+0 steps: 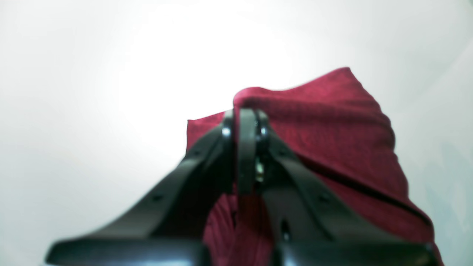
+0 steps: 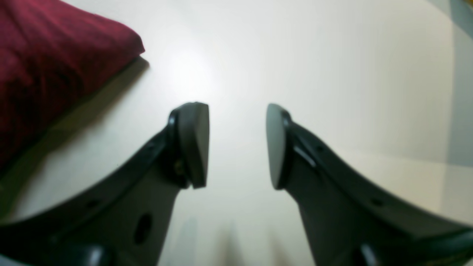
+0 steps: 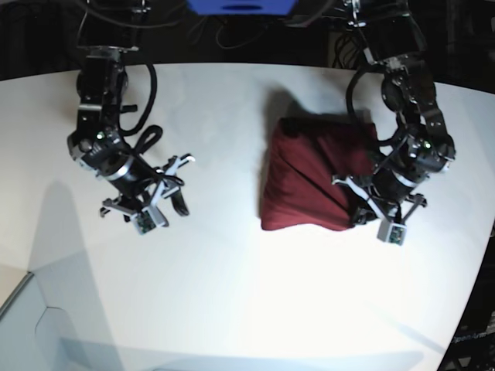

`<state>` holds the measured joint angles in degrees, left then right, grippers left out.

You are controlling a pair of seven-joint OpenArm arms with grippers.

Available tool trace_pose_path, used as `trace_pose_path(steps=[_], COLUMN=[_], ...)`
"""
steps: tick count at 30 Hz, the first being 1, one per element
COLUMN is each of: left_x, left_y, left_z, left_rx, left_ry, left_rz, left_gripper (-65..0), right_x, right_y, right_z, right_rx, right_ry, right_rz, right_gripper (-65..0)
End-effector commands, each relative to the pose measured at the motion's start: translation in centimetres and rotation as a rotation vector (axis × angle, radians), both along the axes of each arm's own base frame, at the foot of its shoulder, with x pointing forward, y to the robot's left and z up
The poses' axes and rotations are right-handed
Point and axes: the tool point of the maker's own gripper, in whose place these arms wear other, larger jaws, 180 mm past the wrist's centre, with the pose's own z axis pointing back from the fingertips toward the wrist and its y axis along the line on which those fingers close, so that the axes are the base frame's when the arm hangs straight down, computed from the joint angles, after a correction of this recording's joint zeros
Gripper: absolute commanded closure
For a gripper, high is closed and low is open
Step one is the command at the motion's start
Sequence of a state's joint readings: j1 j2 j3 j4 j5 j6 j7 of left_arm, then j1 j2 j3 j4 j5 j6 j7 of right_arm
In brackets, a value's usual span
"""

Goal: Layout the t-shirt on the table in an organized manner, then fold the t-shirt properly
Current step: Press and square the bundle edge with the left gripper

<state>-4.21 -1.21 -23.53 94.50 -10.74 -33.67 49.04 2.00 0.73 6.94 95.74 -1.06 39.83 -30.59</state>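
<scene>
The maroon t-shirt lies bunched and folded over on the white table, right of centre in the base view. My left gripper is at its lower right edge. In the left wrist view this gripper is shut on a fold of the t-shirt, and fabric hangs below and behind the fingers. My right gripper hovers far to the left of the shirt. Seen from the right wrist, it stands open and empty over the bare table, with a corner of the t-shirt at upper left.
Black cables trail along the right arm at the back left. A blue object sits beyond the table's far edge. The table's curved edge runs down the right side, and a pale ledge shows at lower left.
</scene>
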Motion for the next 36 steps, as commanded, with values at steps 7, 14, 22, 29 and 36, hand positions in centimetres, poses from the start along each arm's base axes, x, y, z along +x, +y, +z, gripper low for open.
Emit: trace_pose_path(steps=[7, 14, 22, 29, 36], left_x=[1.3, 1.5, 1.2, 1.1, 1.0], left_y=[1.0, 1.9, 4.7, 4.9, 2.7], left_z=[-0.3, -0.4, 0.0, -0.3, -1.6], left_rx=[0.004, 0.009, -0.003, -0.012, 0.006], left_ry=[0.002, 0.012, -0.003, 0.003, 0.046], left_rz=[-0.004, 0.004, 0.085, 0.095, 0.019], left_gripper=[-0.6, -27.5, -54.1, -52.5, -51.1], right_x=[0.4, 0.3, 0.2, 0.0, -0.2], right_y=[0.4, 0.4, 0.4, 0.5, 0.9], right_z=[1.5, 1.4, 1.3, 1.0, 0.8], right_rx=[0.029, 0.029, 0.029, 0.036, 0.047], right_ry=[-0.052, -0.049, -0.046, -0.037, -0.031], right_rz=[0.01, 0.009, 0.009, 0.009, 0.009], right_gripper=[-25.3, -25.3, -25.3, -25.3, -25.3])
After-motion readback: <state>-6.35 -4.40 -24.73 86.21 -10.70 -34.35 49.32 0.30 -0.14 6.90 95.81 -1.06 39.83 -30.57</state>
